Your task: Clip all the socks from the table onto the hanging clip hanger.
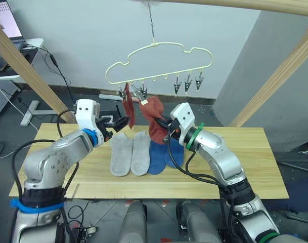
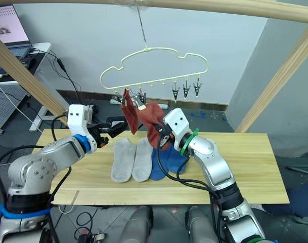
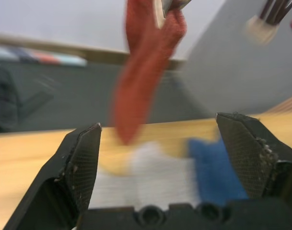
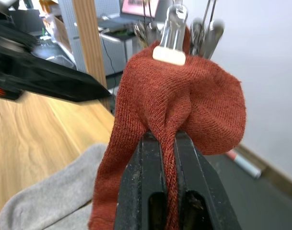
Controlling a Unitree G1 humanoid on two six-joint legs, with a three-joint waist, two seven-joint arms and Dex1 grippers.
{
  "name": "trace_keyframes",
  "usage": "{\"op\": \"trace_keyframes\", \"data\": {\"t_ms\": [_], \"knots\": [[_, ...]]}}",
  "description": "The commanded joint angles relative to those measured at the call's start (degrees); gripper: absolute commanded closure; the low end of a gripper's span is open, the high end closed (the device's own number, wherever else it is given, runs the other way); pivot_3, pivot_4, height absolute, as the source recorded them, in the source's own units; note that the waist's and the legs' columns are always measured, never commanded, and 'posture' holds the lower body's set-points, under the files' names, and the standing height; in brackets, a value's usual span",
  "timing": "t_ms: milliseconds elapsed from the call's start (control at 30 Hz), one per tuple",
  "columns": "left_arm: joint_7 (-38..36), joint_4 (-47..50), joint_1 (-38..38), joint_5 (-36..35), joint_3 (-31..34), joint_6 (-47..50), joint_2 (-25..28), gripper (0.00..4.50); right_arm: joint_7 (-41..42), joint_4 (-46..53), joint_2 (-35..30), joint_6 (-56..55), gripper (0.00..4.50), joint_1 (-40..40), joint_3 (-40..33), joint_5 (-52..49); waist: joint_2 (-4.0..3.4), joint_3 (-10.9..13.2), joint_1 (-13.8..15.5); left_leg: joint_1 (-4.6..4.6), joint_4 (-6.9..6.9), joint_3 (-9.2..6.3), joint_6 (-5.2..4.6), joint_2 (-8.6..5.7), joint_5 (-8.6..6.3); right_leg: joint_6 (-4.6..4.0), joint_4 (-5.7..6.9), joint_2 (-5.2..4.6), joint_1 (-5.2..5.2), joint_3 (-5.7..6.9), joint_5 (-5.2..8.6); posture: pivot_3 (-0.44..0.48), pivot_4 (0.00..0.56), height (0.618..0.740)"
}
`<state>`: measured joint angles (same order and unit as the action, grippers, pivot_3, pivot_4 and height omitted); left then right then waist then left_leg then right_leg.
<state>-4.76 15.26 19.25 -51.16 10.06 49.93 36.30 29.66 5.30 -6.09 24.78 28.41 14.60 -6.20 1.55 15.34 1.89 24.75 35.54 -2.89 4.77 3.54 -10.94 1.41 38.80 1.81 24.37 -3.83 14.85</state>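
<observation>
The pale-yellow clip hanger (image 1: 159, 62) hangs above the table (image 1: 245, 162). One rust-red sock (image 1: 128, 107) dangles from a clip on the hanger's left side. My left gripper (image 1: 125, 122) is open right beside this sock, with nothing between its fingers (image 3: 83, 163). A second rust-red sock (image 4: 184, 96) is pinched in my shut right gripper (image 1: 165, 133), and a metal clip (image 4: 173, 33) sits on its top edge. Two grey socks (image 1: 129, 153) and two blue socks (image 1: 164, 154) lie side by side on the table under the hanger.
Three free clips (image 1: 187, 83) hang on the hanger's right side. Slanted wooden frame beams (image 1: 27, 76) stand on both sides, and another runs overhead. A desk with a laptop (image 1: 4, 20) and cables stands at the back left.
</observation>
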Motion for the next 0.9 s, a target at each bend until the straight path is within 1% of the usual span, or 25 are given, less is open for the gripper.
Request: {"op": "trace_keyframes", "data": {"t_ms": [33, 67, 133, 233, 300, 367, 400, 467, 567, 667, 767, 867, 900], "knots": [[-10.54, 2.84, -0.72, -5.46, 3.96, -0.58, 0.51, 0.27, 0.14, 1.03, 0.88, 2.90, 3.68, -0.53, -1.99, -3.33, -0.01, 0.01, 0.40, 0.00, -0.04, 0.00, 0.00, -0.01, 0.00, -0.02, 0.00, 0.00, 0.01, 0.00, 0.01, 0.221, 0.248, 0.740], [-11.25, 2.39, -0.66, -8.10, 5.70, 0.28, -0.26, 0.27, 0.30, 1.01, 0.82, 3.41, 3.32, -0.59, -2.13, -3.67, -0.01, 0.01, 0.51, 0.00, -0.05, 0.00, 0.00, 0.01, 0.00, -0.03, 0.00, 0.00, 0.02, 0.03, 0.02, 0.221, 0.248, 0.740], [-14.50, 4.45, -2.28, -10.23, 7.11, 0.46, 0.26, 0.27, 0.65, 1.14, 0.10, 3.85, 2.60, -0.95, -2.20, -3.89, -0.02, 0.01, 0.72, 0.00, -0.06, 0.00, 0.00, 0.02, 0.00, -0.04, -0.01, 0.00, 0.03, 0.03, 0.03, 0.227, 0.252, 0.740], [-17.87, 8.34, -6.58, -7.58, 7.44, -2.83, 0.31, 0.27, 1.16, 2.03, -0.86, 5.13, 1.54, -1.75, -2.74, -4.67, -0.02, 0.01, 0.92, 0.00, -0.19, 0.05, -0.01, 0.01, 0.00, -0.04, -0.14, 0.00, 0.03, -0.02, 0.03, 0.231, 0.253, 0.740], [-19.66, 9.83, -9.37, -2.01, 5.51, -7.06, 0.51, 0.27, 1.41, 2.82, -1.56, 5.76, 0.83, -2.45, -3.03, -5.25, -0.02, 0.01, 1.02, 0.00, -0.32, 0.06, -0.01, 0.02, 0.00, -0.04, -0.23, 0.00, 0.04, -0.04, 0.03, 0.231, 0.253, 0.740], [-19.03, 10.48, -10.90, 2.67, 3.65, -10.90, -1.32, 0.27, 1.75, 4.44, -2.28, 6.48, 0.13, -3.62, -3.35, -6.34, -0.02, 0.01, 1.21, -0.01, -0.44, 0.06, -0.01, 0.02, 0.00, -0.15, -0.25, 0.00, 0.08, -0.02, 0.09, 0.245, 0.255, 0.740], [-18.76, 10.60, -11.18, 3.72, 3.27, -11.91, -2.17, 0.27, 1.83, 5.19, -2.51, 6.75, 0.06, -4.04, -3.40, -6.72, -0.02, 0.01, 1.33, -0.01, -0.49, 0.05, -0.01, 0.02, 0.00, -0.20, -0.24, 0.00, 0.12, 0.00, 0.12, 0.244, 0.256, 0.740], [-18.44, 11.03, -10.74, 6.77, 1.55, -14.31, -3.79, 0.27, 2.78, 8.29, -3.41, 7.98, 0.06, -5.30, -4.00, -8.65, -0.02, 0.02, 1.47, -0.01, -0.53, 0.04, -0.01, 0.03, 0.00, -0.25, -0.22, 0.00, 0.15, 0.03, 0.15, 0.245, 0.259, 0.740], [-17.23, 10.25, -8.45, 12.98, -2.06, -18.69, -6.91, 0.27, 4.41, 15.20, -6.17, 10.78, 0.06, -7.26, -6.28, -12.81, -0.05, 0.04, 1.96, 0.02, -0.54, 0.03, -0.01, 0.01, 0.00, -0.24, -0.24, 0.00, 0.15, 0.03, 0.16, 0.239, 0.260, 0.740], [-17.02, 8.34, -6.42, 16.52, -3.91, -22.33, -10.09, 0.27, 4.83, 19.74, -9.14, 12.06, 0.06, -7.77, -7.95, -14.61, -0.05, 0.04, 2.26, 0.02, -0.52, 0.05, -0.01, 0.00, 0.00, -0.23, -0.25, 0.00, 0.13, 0.00, 0.15, 0.221, 0.258, 0.740], [-18.14, 6.44, -4.37, 19.24, -5.80, -25.70, -12.75, 0.84, 4.46, 23.72, -11.40, 13.26, 0.00, -7.02, -10.21, -16.60, -0.06, 0.04, 2.38, 0.01, -0.52, 0.05, -0.01, 0.01, 0.00, -0.23, -0.24, 0.01, 0.13, 0.03, 0.15, 0.205, 0.254, 0.740], [-17.96, 3.35, -1.87, 23.40, -7.72, -28.61, -14.35, 1.77, 4.01, 26.53, -12.52, 14.53, 0.00, -6.22, -11.45, -18.59, -0.06, 0.03, 2.19, 0.01, -0.53, 0.05, -0.02, 0.02, 0.00, -0.23, -0.24, 0.04, 0.14, 0.03, 0.15, 0.193, 0.251, 0.740], [-17.63, 2.35, -1.01, 24.79, -8.17, -29.70, -14.96, 1.77, 3.94, 27.24, -12.72, 14.88, 0.00, -6.11, -11.72, -19.17, -0.06, 0.03, 2.22, 0.01, -0.53, 0.04, -0.02, 0.03, 0.00, -0.23, -0.24, 0.06, 0.14, 0.03, 0.15, 0.193, 0.251, 0.740]]}}
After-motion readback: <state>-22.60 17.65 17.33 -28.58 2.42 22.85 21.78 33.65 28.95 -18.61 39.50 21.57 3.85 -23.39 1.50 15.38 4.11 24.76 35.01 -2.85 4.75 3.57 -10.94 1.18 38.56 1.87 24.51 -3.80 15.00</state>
